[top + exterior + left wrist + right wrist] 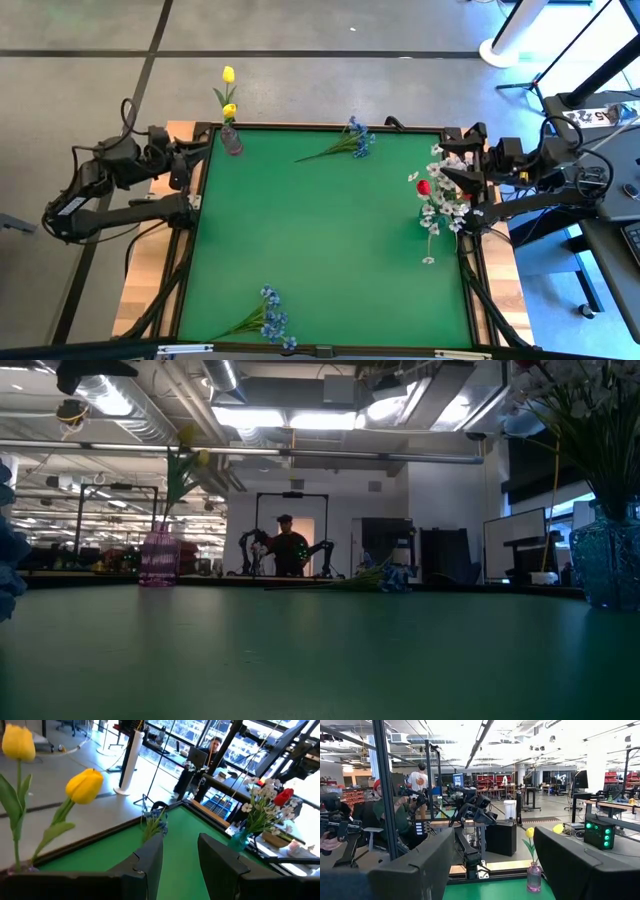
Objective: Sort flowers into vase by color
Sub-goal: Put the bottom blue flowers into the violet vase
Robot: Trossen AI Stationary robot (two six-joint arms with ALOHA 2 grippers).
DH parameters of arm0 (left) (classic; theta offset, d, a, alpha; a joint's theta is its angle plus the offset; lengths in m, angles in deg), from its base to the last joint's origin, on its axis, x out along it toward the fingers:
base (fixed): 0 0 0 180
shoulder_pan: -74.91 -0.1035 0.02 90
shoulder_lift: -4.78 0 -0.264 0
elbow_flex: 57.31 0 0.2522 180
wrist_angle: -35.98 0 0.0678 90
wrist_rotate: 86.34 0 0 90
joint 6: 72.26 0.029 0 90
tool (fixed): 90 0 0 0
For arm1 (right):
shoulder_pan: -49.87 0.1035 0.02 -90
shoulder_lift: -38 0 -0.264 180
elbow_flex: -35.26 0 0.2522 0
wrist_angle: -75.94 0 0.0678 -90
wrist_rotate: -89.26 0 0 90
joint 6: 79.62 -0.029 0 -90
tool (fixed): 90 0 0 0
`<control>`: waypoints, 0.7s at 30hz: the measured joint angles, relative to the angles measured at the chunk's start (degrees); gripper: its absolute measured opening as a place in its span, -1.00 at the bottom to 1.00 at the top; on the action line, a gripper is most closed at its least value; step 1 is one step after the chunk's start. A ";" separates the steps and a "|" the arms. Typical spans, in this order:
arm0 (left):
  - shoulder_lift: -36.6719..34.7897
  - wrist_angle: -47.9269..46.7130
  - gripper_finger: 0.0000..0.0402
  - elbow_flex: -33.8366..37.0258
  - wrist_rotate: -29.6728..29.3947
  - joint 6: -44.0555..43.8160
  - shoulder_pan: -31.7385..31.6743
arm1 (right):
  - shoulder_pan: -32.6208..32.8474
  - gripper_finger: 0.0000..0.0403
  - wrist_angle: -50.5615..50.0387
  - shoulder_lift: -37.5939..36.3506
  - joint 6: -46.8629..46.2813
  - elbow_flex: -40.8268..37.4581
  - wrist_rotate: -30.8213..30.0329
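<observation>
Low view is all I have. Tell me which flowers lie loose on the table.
Observer: The far blue bunch and the near blue bunch lie flat on the table.
Operator: Give me the red tulip's place.
Observer: The red tulip stands among white sprays in the right vase.
Operator: Report the grippers.
Observer: The left gripper and right gripper are open and empty.

two vases (231,139), two yellow tulips (228,74), two blue bunches (355,138)
</observation>
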 joint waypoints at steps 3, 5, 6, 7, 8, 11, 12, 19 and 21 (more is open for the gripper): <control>0.00 0.47 -0.41 0.00 -0.11 1.83 0.00 | 0.00 0.36 0.00 0.02 0.00 0.00 0.00; 0.00 0.39 -0.41 0.00 -0.11 1.69 0.00 | 0.00 0.36 0.02 0.02 0.00 0.00 0.02; 0.00 0.18 -0.41 0.00 -0.11 1.68 0.00 | 0.00 0.36 0.02 0.02 0.00 0.00 0.02; 0.00 -0.14 -0.41 0.00 -0.11 1.70 0.00 | 0.00 0.36 0.02 0.02 0.01 0.00 0.02; 0.00 -0.41 -0.41 0.00 -0.12 1.83 0.00 | 0.00 0.36 0.00 0.02 0.01 0.00 0.02; 0.00 -0.19 -0.41 0.00 0.28 3.69 -0.02 | 0.00 0.36 0.00 0.02 0.02 0.01 0.04; 0.00 -0.02 -0.41 0.00 1.45 5.12 -0.02 | 0.00 0.36 0.00 0.02 0.02 0.00 0.05; 2.77 5.18 -0.41 -0.01 9.91 14.93 -0.02 | 0.00 0.36 0.01 0.02 0.02 0.00 0.26; 3.56 5.80 -0.41 0.00 10.97 16.76 -0.02 | 0.00 0.36 0.01 0.02 0.02 0.00 0.25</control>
